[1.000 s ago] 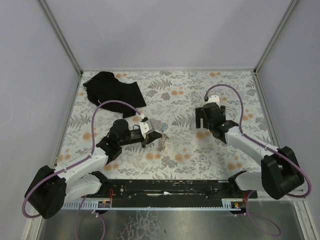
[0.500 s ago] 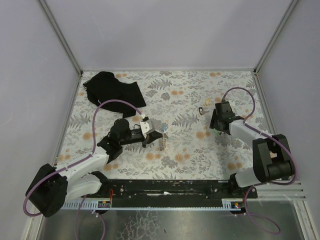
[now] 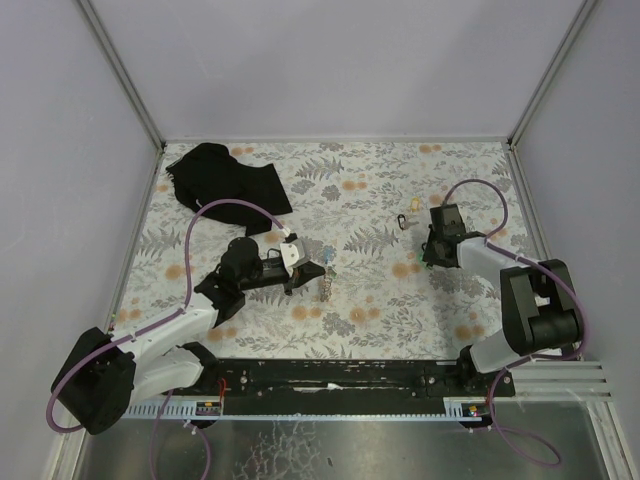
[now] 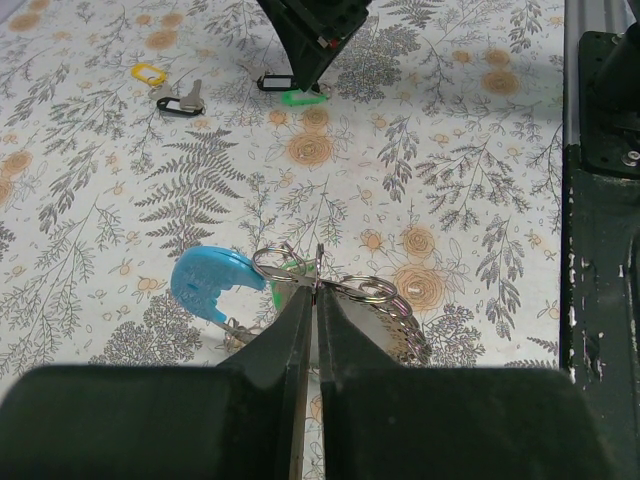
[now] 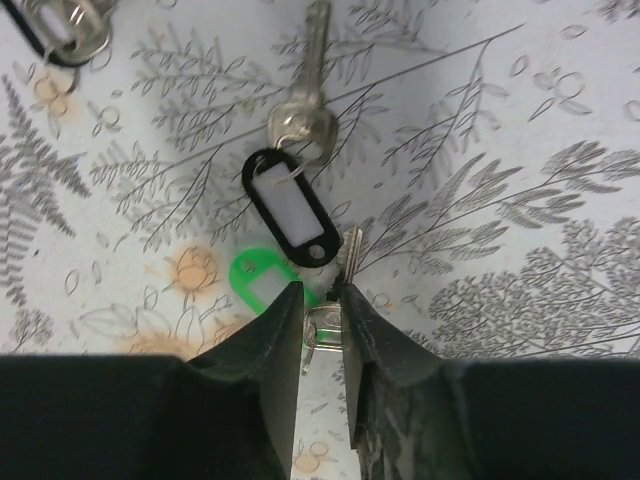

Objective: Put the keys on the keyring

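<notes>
Two changes: right gripper (image 5: 322, 300) has come down to the table and narrowed its jaws onto the green key (image 5: 258, 283), beside the black key (image 5: 290, 210). Centre-left, left gripper (image 4: 312, 300) stays pinched on the keyring (image 4: 210, 285). Pick looks underway; threading comes next.

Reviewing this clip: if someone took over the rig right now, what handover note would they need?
Left gripper: jaws shut on the metal ring of the keyring, with its blue band beside them.
Right gripper: jaws narrow, one on either side of the green-tagged key; a firm grip is not confirmed.
Lying loose: a black-tagged key beside the green one, a second black-tagged key and a yellow-tagged key farther off.
Done: keyring held.
Left: secure the green-tagged key, carry it to the keyring and thread it on, then do the others.
</notes>
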`<state>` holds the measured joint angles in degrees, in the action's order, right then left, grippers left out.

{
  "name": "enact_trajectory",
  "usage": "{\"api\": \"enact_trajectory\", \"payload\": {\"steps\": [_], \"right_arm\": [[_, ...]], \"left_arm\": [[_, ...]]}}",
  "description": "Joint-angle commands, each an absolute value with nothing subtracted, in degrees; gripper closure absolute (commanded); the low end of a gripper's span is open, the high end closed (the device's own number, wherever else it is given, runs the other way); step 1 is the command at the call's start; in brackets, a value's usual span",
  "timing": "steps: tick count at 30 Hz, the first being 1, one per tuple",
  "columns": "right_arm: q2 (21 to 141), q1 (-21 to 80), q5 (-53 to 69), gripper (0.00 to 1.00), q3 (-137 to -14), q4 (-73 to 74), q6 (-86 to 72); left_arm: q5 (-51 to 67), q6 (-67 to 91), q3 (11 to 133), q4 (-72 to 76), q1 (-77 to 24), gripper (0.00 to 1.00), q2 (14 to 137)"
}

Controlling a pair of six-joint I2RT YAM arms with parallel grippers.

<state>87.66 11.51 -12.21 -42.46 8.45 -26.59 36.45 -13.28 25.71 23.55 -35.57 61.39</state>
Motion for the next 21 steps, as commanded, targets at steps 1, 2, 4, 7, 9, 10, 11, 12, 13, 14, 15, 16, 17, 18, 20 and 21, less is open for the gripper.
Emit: {"api": "enact_trajectory", "payload": {"steps": [1, 2, 4, 7, 9, 10, 11, 12, 13, 14, 15, 16, 17, 18, 20, 21], "right_arm": [[85.0, 12.6, -4.5, 0.74, -40.0, 11.2, -28.9], [84.3, 13.6, -4.6, 0.75, -39.7, 11.1, -29.2], [83.7, 16.2, -5.4, 0.75, -39.7, 11.5, -29.9], [84.2, 20.2, -5.1, 0.75, -40.5, 11.2, -32.1], [84.7, 22.7, -5.3, 0.75, -41.3, 10.9, -33.1], [84.9, 23.8, -5.3, 0.74, -42.0, 11.1, -33.3], [85.0, 24.6, -5.4, 0.72, -42.7, 11.6, -33.3], [84.7, 25.3, -5.4, 0.71, -43.2, 12.0, -33.3], [84.0, 25.6, -5.4, 0.69, -43.6, 12.5, -33.1], [83.2, 25.8, -5.4, 0.67, -43.8, 12.9, -32.8], [82.2, 25.9, -5.5, 0.65, -44.0, 13.6, -32.4], [81.2, 25.9, -5.7, 0.65, -44.3, 14.5, -32.0], [80.3, 26.0, -5.8, 0.65, -44.4, 15.2, -31.5], [79.5, 26.1, -5.7, 0.65, -44.6, 16.1, -30.5], [78.2, 26.2, -5.3, 0.65, -45.0, 18.1, -28.8], [77.7, 26.3, -5.4, 0.65, -45.1, 19.4, -28.2]], "left_arm": [[36.8, -12.6, 27.3, 26.5, -35.6, 1.00, 61.6], [36.9, -12.5, 27.3, 26.5, -35.6, 1.00, 61.5], [37.0, -12.4, 27.2, 26.6, -35.6, 1.00, 61.3], [36.8, -12.3, 27.0, 26.5, -35.6, 1.00, 61.1], [36.6, -12.4, 26.9, 26.4, -35.6, 1.00, 60.9], [36.4, -12.4, 26.9, 26.4, -35.6, 1.00, 60.7], [36.3, -12.3, 26.8, 26.4, -35.6, 1.00, 60.6], [36.1, -12.3, 26.8, 26.4, -35.6, 1.00, 60.6], [35.9, -12.3, 26.7, 26.4, -35.6, 1.00, 60.6], [35.9, -12.3, 26.6, 26.4, -35.6, 1.00, 60.6], [35.9, -12.4, 26.6, 26.4, -35.6, 1.00, 60.6], [35.9, -12.3, 26.6, 26.6, -35.6, 1.00, 60.6], [35.9, -12.3, 26.6, 26.7, -35.6, 1.00, 60.7], [35.9, -12.2, 26.6, 26.8, -35.6, 1.00, 60.8], [36.0, -12.2, 26.6, 26.9, -35.6, 1.00, 60.9], [35.9, -12.2, 26.6, 26.8, -35.6, 1.00, 60.9]]}}
